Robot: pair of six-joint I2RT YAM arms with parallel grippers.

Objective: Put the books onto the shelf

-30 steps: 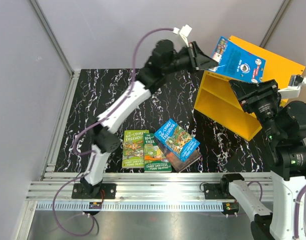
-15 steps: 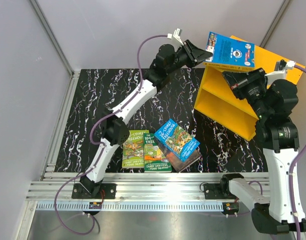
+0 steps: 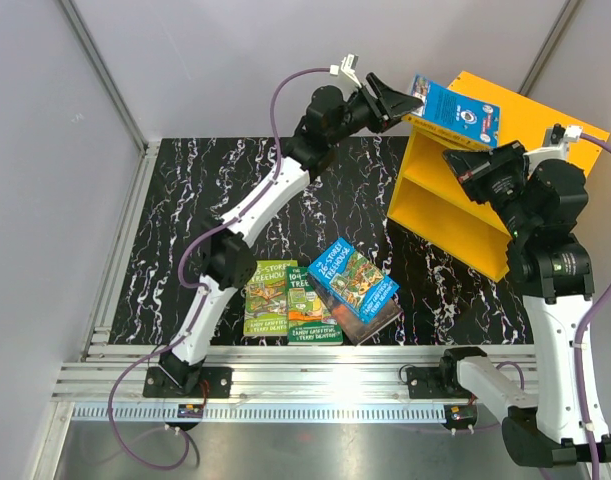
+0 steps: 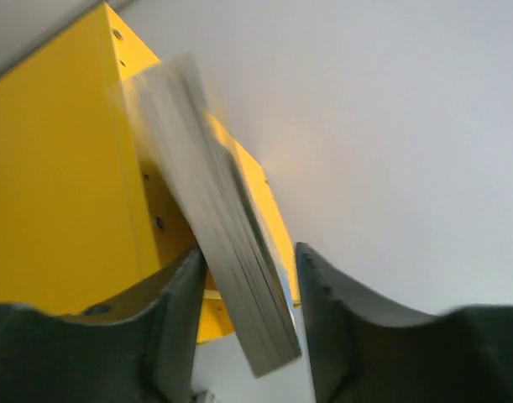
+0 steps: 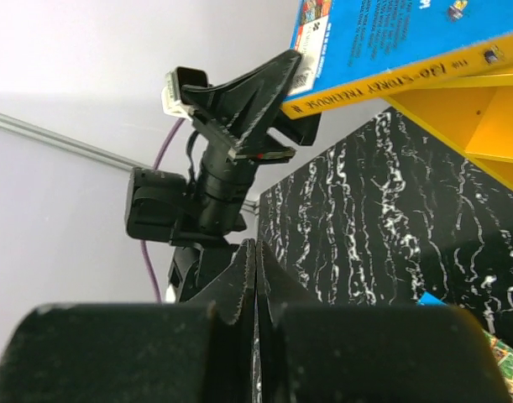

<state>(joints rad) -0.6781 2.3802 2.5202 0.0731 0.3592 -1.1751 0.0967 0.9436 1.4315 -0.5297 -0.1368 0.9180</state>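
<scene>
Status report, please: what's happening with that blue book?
Left gripper open around blue book atop yellow shelf. Right gripper shut, empty, hovering close by. Other books on table.

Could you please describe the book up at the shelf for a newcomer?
Find the yellow shelf at the table's far right. A bright blue book rests on its top, one end between the left gripper's jaws. The other books lie on the table.
</scene>
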